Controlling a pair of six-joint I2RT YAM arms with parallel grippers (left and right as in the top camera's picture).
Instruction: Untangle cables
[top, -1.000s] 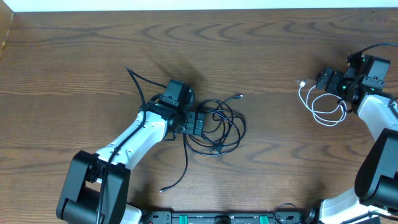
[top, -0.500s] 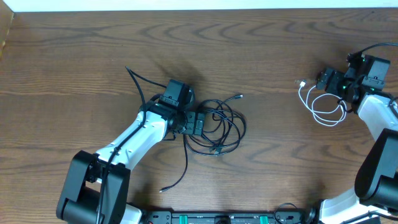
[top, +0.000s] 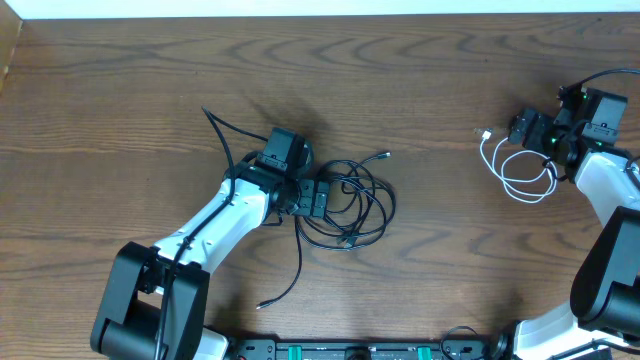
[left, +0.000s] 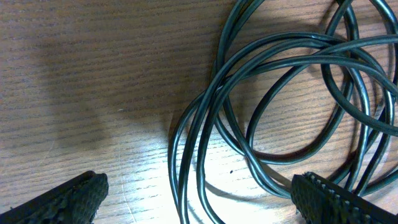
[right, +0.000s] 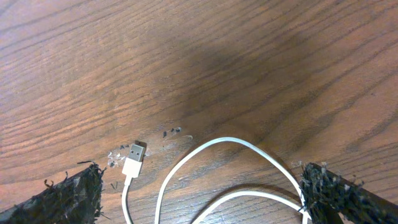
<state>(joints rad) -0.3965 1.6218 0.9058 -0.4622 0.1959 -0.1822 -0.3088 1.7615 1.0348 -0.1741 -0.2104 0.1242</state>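
1. Table (top: 420, 80): dark wood-grain top. The cables lie coiled on it in two groups, well apart.
2. Black cables (top: 360, 212): loose overlapping loops left of centre, about midway between the near and far edges. A black plug (top: 385, 155) sticks out at the far right of the tangle. One tail runs toward the near edge and ends in a tail plug (top: 262, 303). The strand (top: 208, 116) at far left is the left arm's own cable.
3. White cable (top: 525, 182): a couple of loops at the right side, clear of the black ones. Its white plug (top: 484, 133) lies at the far-left end.
4. Left gripper (top: 318, 198): at the left edge of the black tangle, jaws wide apart, gripping nothing.
5. Right gripper (top: 522, 130): over the far part of the white cable, jaws wide apart, gripping nothing.
6. Left wrist view only: the individual crossings show. Several loops overlap between the two textured fingertips (left: 74, 196), and a few strands run side by side toward the near edge of that view. The overhead view shows these only as a knot.
7. Right wrist view only: the white plug is flat with a metal tip. Small dark specks (right: 171, 131) sit on the wood just beside it. The pads look frayed.
8. Overhead view only: both groups appear together, with the tails and both arms.
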